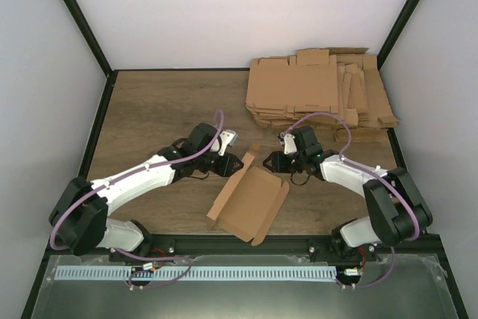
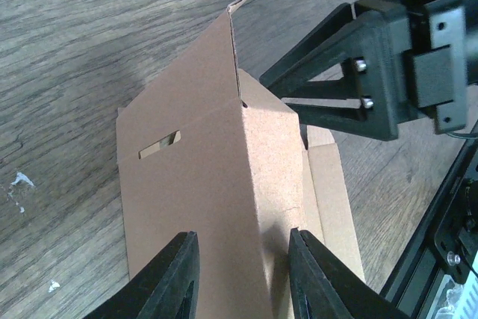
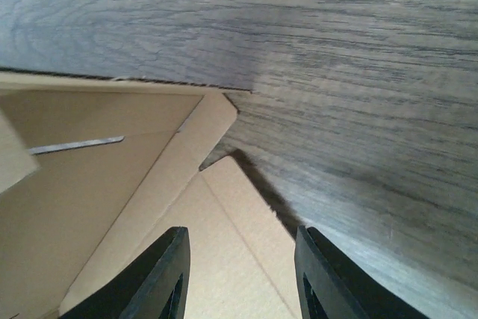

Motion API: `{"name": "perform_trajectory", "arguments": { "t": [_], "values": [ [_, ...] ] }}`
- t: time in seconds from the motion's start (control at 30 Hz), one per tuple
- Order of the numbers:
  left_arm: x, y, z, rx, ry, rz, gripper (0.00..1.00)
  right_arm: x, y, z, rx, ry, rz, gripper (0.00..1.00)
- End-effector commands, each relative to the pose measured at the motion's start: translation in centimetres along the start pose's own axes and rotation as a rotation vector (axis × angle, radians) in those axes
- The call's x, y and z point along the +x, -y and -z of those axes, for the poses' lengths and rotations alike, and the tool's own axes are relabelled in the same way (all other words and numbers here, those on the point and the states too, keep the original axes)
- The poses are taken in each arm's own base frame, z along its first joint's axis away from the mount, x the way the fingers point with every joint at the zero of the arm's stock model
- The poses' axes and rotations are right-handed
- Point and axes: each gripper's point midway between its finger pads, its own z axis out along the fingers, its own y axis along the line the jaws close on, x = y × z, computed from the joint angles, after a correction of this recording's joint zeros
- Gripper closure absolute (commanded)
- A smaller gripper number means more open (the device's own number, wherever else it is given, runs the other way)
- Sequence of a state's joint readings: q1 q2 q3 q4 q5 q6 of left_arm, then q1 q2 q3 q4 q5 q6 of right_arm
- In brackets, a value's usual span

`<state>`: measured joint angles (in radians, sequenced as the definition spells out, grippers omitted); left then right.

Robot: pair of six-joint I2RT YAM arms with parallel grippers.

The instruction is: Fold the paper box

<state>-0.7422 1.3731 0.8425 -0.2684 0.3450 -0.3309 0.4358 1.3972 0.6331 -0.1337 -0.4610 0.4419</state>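
Near the front middle of the table (image 1: 157, 110) sits the paper box (image 1: 250, 203), mostly flat with one long wall (image 2: 224, 102) tipped up at the far end, right where my two pincers meet. Left pincer (image 2: 239, 285) has its jaws apart, straddling that raised wall. Can't tell whether the pads actually bite the card or just bracket it. Right pincer (image 3: 243, 278) is apart too, over a flat corner flap (image 3: 224, 207), nothing clamped.

Honest worry: the wall looks only propped. If either side pushes off-crease, I'd guess it flops down or buckles across the slot (image 2: 159, 145) instead of along the fold. Light card could also skate on the wood, since nothing pins it. The pincers are nose to nose, so a clash is easy.

Stack of spare blanks (image 1: 321, 95) sits back right, apart from the box, just past my right wrist.
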Motion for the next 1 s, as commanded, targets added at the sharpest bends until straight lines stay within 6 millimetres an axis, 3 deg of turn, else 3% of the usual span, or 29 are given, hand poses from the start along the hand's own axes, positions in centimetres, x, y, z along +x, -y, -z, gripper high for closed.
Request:
{"name": "perform_trajectory", "arguments": {
  "t": [0.0, 0.4, 0.97],
  "values": [
    [1.9, -1.4, 0.0, -0.061, -0.072, 0.002, 0.64, -1.0, 0.4, -1.1, -0.015, 0.032, -0.028, 0.58],
    [1.7, -1.7, 0.1, -0.088, -0.077, -0.001, 0.64, -1.5, 0.6, -3.7, -0.07, 0.018, -0.048, 0.59],
    [0.8, -5.9, 1.9, -0.188, -0.05, 0.112, 0.63, -1.4, -0.1, -5.7, -0.158, -0.024, -0.038, 0.58]
  ]
}}
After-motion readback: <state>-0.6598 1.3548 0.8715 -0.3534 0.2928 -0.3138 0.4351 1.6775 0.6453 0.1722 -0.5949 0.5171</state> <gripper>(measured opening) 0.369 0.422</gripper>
